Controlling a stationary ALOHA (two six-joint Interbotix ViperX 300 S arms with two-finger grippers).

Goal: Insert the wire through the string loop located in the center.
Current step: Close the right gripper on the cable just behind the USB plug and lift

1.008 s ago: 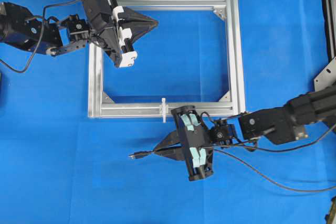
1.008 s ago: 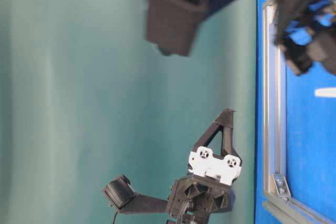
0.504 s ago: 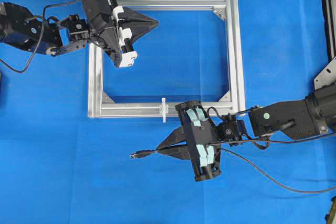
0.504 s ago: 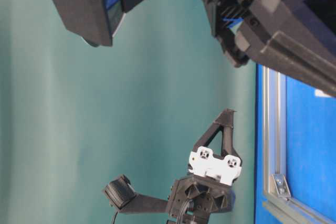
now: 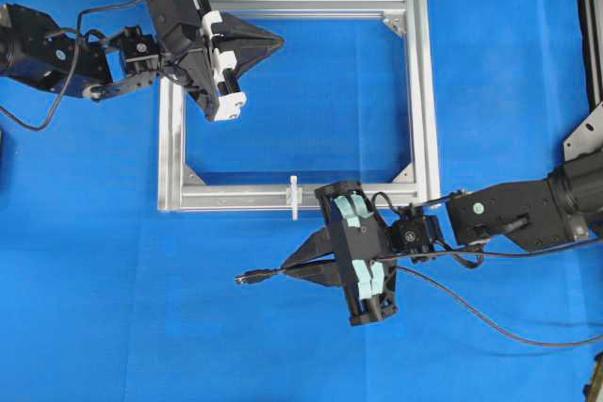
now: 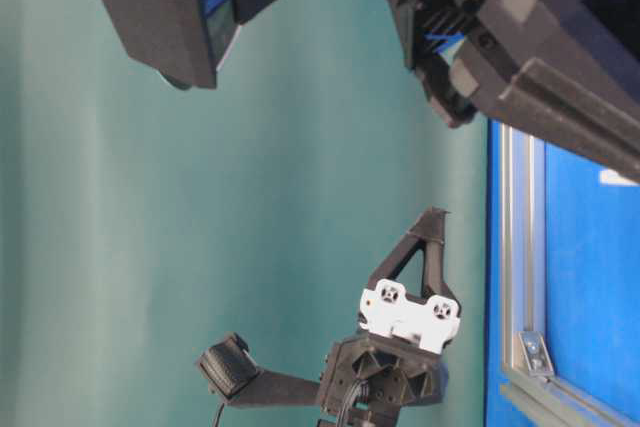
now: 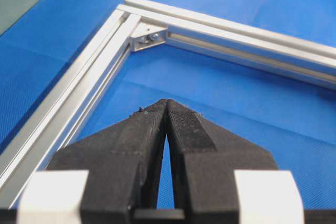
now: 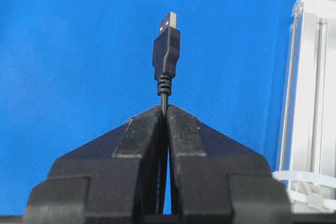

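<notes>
Right jaws pinch the wire behind its plug, seemingly near the string loop.

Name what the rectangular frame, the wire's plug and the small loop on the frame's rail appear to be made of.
Frame: likely aluminium, matte silver, grooved extruded rails.
Wire's plug: black moulded plastic body with ribbed collar, shiny metal tip.
String loop: white, probably plastic, resembling a cable tie in the right wrist view.
</notes>
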